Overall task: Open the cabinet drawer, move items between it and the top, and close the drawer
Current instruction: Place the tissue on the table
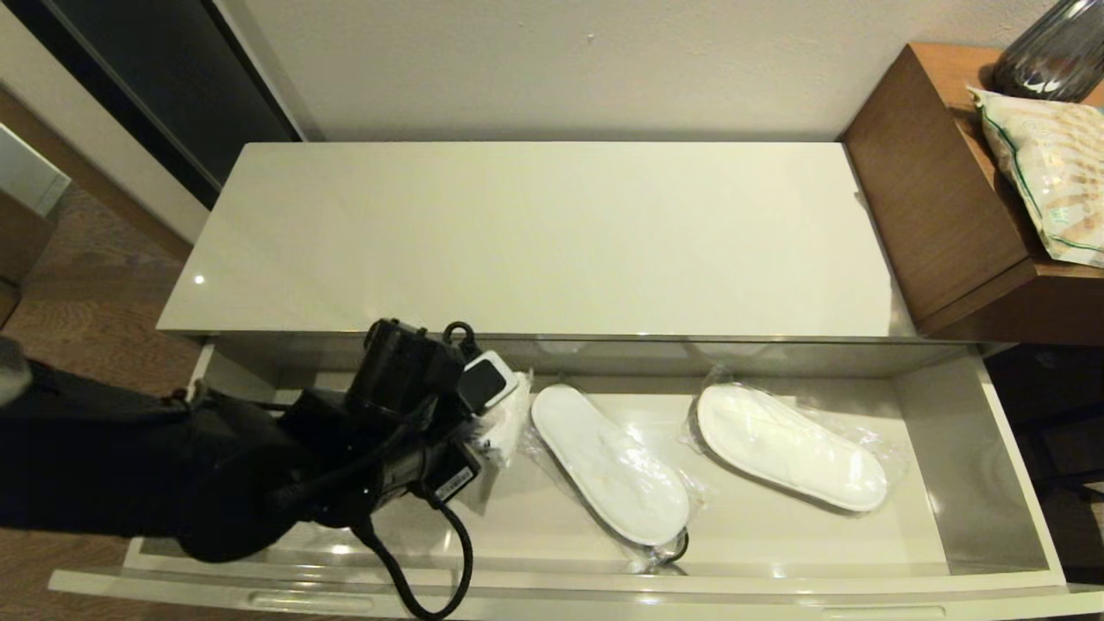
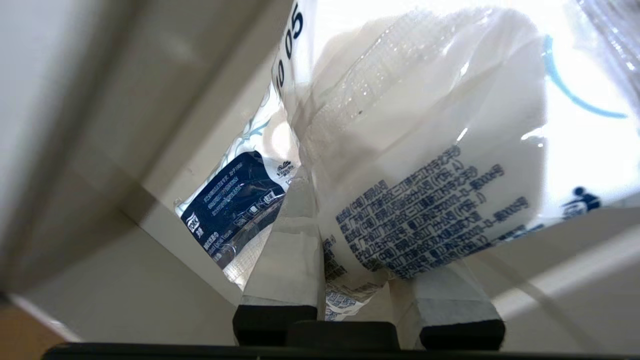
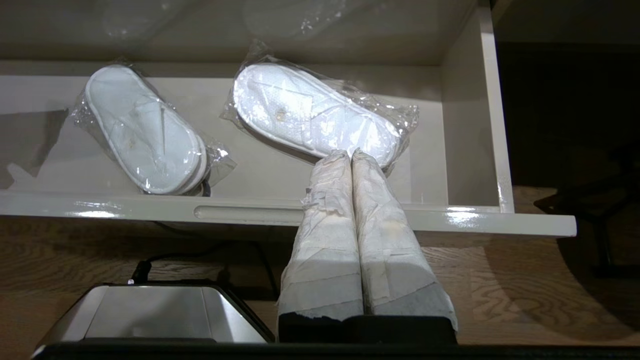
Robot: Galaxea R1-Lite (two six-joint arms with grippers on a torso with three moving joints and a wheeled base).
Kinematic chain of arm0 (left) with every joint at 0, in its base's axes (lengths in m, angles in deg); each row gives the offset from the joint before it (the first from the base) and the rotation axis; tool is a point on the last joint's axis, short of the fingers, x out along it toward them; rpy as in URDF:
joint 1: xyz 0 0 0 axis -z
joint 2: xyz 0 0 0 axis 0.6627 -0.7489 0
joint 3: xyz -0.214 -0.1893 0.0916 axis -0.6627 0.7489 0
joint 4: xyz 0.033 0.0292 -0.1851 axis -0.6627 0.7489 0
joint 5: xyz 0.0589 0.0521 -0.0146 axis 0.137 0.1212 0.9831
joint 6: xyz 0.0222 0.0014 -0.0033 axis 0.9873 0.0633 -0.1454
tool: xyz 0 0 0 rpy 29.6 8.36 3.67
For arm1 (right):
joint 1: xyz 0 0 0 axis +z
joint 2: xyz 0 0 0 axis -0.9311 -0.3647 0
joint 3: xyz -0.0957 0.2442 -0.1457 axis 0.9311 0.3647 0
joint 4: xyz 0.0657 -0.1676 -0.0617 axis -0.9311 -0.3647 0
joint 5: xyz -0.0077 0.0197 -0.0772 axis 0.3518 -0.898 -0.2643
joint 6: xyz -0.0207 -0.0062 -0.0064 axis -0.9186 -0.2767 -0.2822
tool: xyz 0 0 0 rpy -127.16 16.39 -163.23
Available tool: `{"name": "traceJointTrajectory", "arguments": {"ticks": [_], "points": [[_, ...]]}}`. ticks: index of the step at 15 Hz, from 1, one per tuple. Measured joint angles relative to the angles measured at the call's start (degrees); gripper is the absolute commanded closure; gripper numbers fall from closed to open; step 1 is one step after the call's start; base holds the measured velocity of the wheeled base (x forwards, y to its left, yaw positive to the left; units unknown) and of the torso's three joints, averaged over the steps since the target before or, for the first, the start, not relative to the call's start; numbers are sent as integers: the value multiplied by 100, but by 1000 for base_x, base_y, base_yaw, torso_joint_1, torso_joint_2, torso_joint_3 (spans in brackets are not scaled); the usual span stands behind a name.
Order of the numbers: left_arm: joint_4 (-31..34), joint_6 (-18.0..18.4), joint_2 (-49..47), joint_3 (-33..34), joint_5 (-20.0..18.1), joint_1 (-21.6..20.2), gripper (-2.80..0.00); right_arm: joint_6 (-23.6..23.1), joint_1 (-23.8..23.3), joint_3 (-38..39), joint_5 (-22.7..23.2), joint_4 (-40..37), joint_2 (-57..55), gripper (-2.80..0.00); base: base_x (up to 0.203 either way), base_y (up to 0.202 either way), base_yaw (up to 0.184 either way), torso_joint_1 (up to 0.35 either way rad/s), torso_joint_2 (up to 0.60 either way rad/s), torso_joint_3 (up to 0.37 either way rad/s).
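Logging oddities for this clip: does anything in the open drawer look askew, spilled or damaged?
Nothing spilled or damaged. The two wrapped slippers lie at slants in the drawer, side by side. The packet is crumpled where the left gripper pinches it. The right gripper is shut and holds nothing, outside the drawer front.

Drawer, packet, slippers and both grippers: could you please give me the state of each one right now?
cabinet drawer: pulled open.
left gripper: above the drawer's left part, jaws shut on the white packet.
white packet: held, crumpled.
two slippers: lying flat in the drawer, wrapped in clear plastic.
right gripper: empty, jaws shut, before the drawer front.
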Motion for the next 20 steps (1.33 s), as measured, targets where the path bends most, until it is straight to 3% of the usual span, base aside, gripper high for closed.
{"name": "traceJointTrajectory", "arguments": {"ticks": [2, 5, 10, 14, 16, 18, 19, 20], "points": [[753, 241, 270, -616, -101, 59, 0, -1, 2, 0, 0, 0, 0, 0, 0, 0, 0, 0, 0, 0], [1365, 900, 462, -1594, -224, 125, 0, -1, 0, 0, -2, 0, 0, 0, 0, 0, 0, 0, 0, 0], [2389, 1023, 124, -3532, -249, 267, 0, 0, 0, 0, 0, 0, 0, 0, 0, 0, 0, 0, 0, 0], [2451, 1083, -991, -4999, -206, 307, 0, 0, 0, 0, -2, -2, 0, 0, 0, 0, 0, 0, 0, 0], [2245, 1381, -1683, -5621, -198, 327, 0, 6, 0, 0, -1, 0, 0, 0, 0, 0, 0, 0, 0, 0], [1969, 1689, -2182, -5838, -185, 444, 0, 2, 0, 0, 0, 0, 0, 0, 0, 0, 0, 0, 0, 0], [1948, 1730, -2329, -5874, -173, 480, -280, 5, 0, 0, 0, 2, 0, 0, 0, 0, 0, 0, 0, 0], [1902, 1737, -2448, -5902, -164, 489, -280, 1, 0, 0, 0, -2, 0, 0, 0, 0, 0, 0, 0, 0]]}}
